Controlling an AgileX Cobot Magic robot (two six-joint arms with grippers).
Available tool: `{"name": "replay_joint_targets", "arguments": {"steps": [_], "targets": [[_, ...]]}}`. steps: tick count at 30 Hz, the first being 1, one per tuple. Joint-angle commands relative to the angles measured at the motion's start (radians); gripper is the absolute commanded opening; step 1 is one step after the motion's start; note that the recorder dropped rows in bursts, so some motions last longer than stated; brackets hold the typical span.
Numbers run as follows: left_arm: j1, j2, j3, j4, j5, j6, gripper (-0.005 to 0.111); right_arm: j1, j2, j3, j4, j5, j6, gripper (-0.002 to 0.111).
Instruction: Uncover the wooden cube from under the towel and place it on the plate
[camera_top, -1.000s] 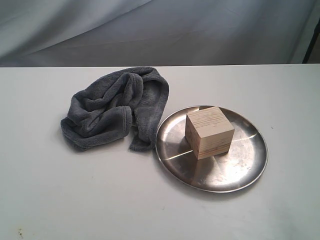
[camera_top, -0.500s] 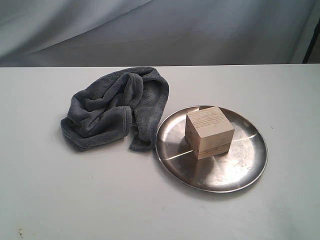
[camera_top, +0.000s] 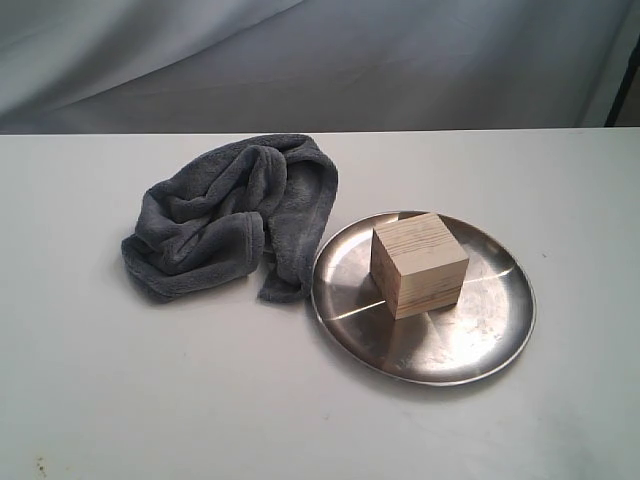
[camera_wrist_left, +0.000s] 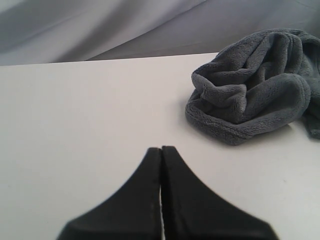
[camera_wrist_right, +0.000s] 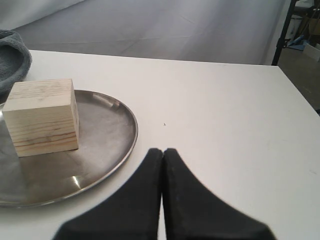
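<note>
The pale wooden cube (camera_top: 419, 264) stands upright on the shiny steel plate (camera_top: 490, 325), slightly back of its middle. The dark-grey towel (camera_top: 230, 215) lies crumpled on the table just left of the plate, its hanging end touching the rim. Neither arm shows in the exterior view. In the left wrist view my left gripper (camera_wrist_left: 161, 149) is shut and empty, well short of the towel (camera_wrist_left: 252, 87). In the right wrist view my right gripper (camera_wrist_right: 163, 150) is shut and empty, just outside the plate's rim (camera_wrist_right: 131, 142), apart from the cube (camera_wrist_right: 44, 116).
The white table (camera_top: 150, 400) stretches bare around the towel and plate. A grey cloth backdrop (camera_top: 320, 60) hangs behind the table's far edge. A dark stand leg (camera_wrist_right: 282, 30) rises past the table's far corner in the right wrist view.
</note>
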Motion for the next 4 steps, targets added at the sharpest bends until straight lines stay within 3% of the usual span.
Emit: {"name": "replay_joint_targets", "arguments": {"steps": [1,4], "targets": [[-0.002,-0.004,0.005,-0.002,-0.014,-0.007,0.000,0.002,-0.005,0.004,0.000,-0.002,0.002,0.000],[-0.002,-0.004,0.005,-0.002,-0.014,-0.007,0.000,0.002,-0.005,0.004,0.000,-0.002,0.002,0.000]]}}
